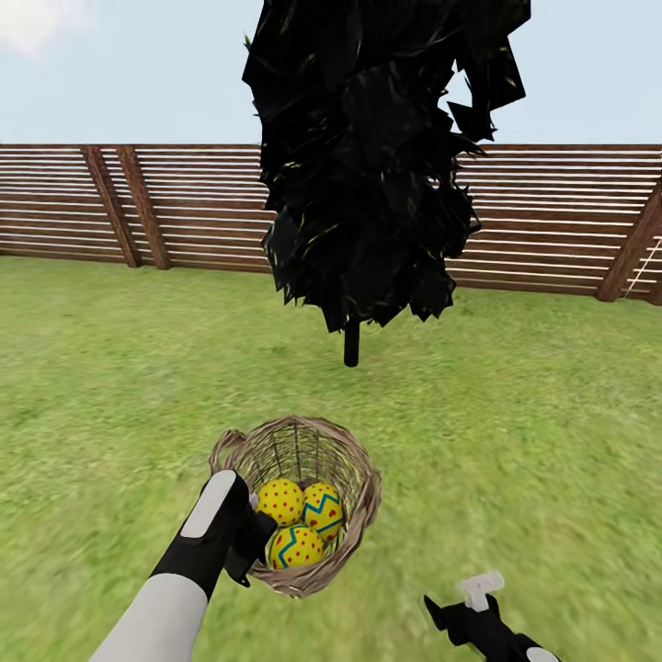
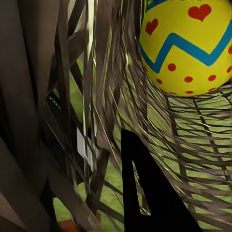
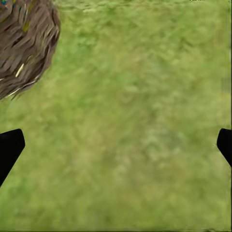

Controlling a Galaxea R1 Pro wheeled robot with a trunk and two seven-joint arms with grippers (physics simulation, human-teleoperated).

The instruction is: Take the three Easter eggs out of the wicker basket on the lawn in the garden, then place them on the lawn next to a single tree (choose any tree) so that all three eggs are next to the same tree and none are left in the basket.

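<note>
Head view: the wicker basket (image 1: 303, 501) is held up over the lawn (image 1: 515, 414) by the left gripper, in the near foreground and slightly left of centre. Three Easter eggs rest inside it, touching one another: a red-dotted egg (image 1: 279, 501) at the left, a zigzag-banded egg (image 1: 323, 508) at the right, and a third egg (image 1: 296, 546) with a blue zigzag nearest the robot. The left gripper (image 1: 246, 542) is at the basket's near-left rim, with its black body against the wicker. Whether its fingers are spread or pressed together cannot be told from this view.

Left wrist view: brown wicker strands (image 2: 96, 96) pass very close to the camera. One yellow egg (image 2: 188, 48) with red hearts, red dots and a blue zigzag lies on the see-through weave. A black finger (image 2: 145, 193) stands inside the weave, apart from the egg.

Right wrist view: the right gripper (image 3: 116, 145) is spread wide. Its two black fingertips (image 3: 9, 147) sit at opposite edges of the picture, with bare grass (image 3: 135, 121) between them. The basket wall (image 3: 24, 43) is off to one side.

Head view, right arm: the right gripper (image 1: 473, 598) hangs low over the lawn, to the right of the basket and apart from it.

Beyond the basket stands a black-trunked tree (image 1: 368, 165) with dark foliage. A brown slatted fence (image 1: 561, 216) bounds the garden behind it.
</note>
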